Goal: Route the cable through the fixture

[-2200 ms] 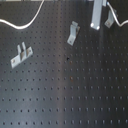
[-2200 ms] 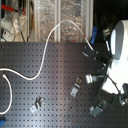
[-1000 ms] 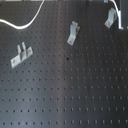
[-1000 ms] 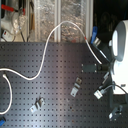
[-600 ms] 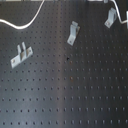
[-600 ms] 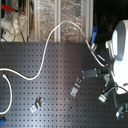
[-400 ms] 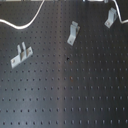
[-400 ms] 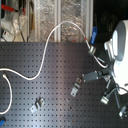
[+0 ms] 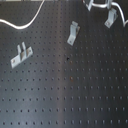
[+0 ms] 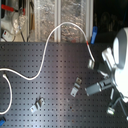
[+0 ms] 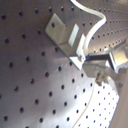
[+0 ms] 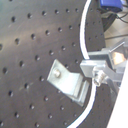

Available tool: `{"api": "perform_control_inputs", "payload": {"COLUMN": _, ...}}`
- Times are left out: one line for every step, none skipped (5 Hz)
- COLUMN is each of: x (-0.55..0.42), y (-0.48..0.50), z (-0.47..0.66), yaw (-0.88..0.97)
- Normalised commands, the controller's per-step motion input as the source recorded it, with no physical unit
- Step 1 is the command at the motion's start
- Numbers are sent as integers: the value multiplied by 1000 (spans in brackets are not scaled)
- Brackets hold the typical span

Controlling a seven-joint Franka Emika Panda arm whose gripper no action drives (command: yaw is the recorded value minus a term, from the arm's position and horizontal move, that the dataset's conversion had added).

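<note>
Tool [image 12: 100, 72] down low at the far edge of the bench [image 9: 75, 95], clenched on the cable [image 12: 81, 45] as far as both wrist views show; the white cord runs straight through the fingertips and on past them. The clip [image 12: 67, 82] sits just beside that run of cord, not yet around it; in the second wrist view the cable skirts the clip's outer edge, close but outside the fork. In the first exterior view the clip [image 9: 111, 20] stands at the first exterior view's far right, with a loop of cable arcing just behind it. The long bracket [image 9: 73, 32] and the wide bracket [image 9: 21, 54] stand well apart from it, so no confusion there.

The job now, as I judge it, is to get the cord over the forked top and down into the slot. I'd want my grip firm so the cord can't slide. I'd lift just above the prongs, carry the cable across in line with the slot, then lower with a little tension so it drops in rather than riding on a prong. Plenty of slack trails off across the bench; I'd pull gently so it doesn't snag the long bracket. I'd also watch my fingers against the clip; they are very near it.
</note>
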Motion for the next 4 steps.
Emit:
{"api": "perform_control_inputs", "payload": {"x": -62, "y": 95, "z": 359, "yaw": -340}}
{"api": "perform_control_inputs", "payload": {"x": -51, "y": -108, "z": 2, "yaw": -203}}
{"api": "perform_control_inputs", "payload": {"x": -99, "y": -332, "z": -6, "yaw": -106}}
{"api": "perform_control_inputs", "payload": {"x": -57, "y": -374, "z": -115, "yaw": -83}}
